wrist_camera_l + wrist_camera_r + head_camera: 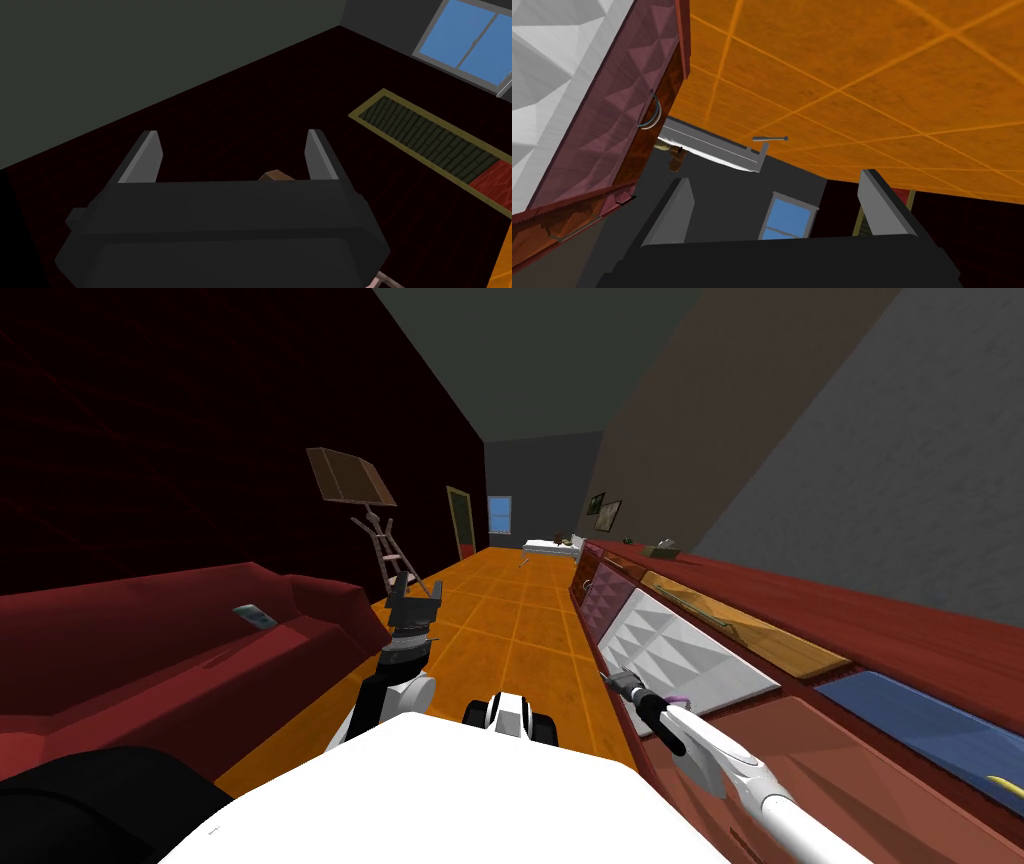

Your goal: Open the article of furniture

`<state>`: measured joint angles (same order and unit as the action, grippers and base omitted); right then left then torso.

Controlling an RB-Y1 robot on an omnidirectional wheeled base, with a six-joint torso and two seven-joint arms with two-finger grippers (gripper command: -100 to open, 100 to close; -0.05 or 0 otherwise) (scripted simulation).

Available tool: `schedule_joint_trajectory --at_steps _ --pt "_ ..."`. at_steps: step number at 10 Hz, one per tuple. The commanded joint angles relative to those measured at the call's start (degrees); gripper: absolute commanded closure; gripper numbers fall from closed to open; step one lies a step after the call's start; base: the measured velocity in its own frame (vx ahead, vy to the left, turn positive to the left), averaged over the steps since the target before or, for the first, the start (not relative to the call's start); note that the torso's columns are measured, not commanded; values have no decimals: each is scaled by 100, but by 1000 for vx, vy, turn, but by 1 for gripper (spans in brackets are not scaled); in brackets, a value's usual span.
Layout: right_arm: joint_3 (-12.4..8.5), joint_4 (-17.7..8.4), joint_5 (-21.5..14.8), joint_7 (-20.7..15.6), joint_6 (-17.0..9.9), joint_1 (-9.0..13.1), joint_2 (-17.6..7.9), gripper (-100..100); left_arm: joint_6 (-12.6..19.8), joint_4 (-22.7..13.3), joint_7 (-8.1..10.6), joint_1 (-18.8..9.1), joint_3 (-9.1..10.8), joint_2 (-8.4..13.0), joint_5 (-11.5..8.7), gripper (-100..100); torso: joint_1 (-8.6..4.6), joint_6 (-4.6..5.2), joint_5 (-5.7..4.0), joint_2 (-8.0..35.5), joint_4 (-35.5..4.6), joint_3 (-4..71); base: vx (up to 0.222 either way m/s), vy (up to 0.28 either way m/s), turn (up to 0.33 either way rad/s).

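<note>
A long red-brown sideboard (800, 598) runs along the right wall. Its front carries faceted panels, one white (680, 653) and one purple (605, 593). My right gripper (612, 678) reaches to the lower edge of the white panel. In the right wrist view the right gripper (777, 210) is open with nothing between its fingers. There the purple panel (607, 130) bears a curved ring handle (649, 112), which lies beyond the fingers and apart from them. My left gripper (415, 588) is raised over the floor beside the sofa, and it stands open (232, 155).
A dark red sofa (150, 658) fills the left side, with a small flat device (255, 615) on its seat. A tripod lamp (370, 528) stands behind it. The orange tiled floor (500, 628) leads to a white table (550, 546) at the far end.
</note>
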<state>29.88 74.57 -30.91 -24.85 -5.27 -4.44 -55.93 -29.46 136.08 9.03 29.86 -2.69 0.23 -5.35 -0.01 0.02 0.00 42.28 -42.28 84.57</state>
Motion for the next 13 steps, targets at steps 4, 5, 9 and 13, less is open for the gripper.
schedule_joint_trajectory --at_steps 4,5,9,13 --pt "273 -392 -191 -126 -414 117 -716 -100 0 0 0 0 0 0 0 0 2 -4 1 2 -1 -1 -12 17 112" --pt "359 -574 -290 -184 -516 183 -980 -100 0 0 0 0 0 0 0 0 0 2 0 3 -1 -2 -10 17 132" --pt "441 -895 -384 -238 -612 244 -1266 -100 0 0 0 0 0 0 0 0 -1 0 -2 -1 1 -1 -5 11 58" --pt "592 -1343 -557 -336 -787 356 -1777 -100 0 0 0 0 0 0 0 0 3 -3 2 2 -1 0 -5 9 84"
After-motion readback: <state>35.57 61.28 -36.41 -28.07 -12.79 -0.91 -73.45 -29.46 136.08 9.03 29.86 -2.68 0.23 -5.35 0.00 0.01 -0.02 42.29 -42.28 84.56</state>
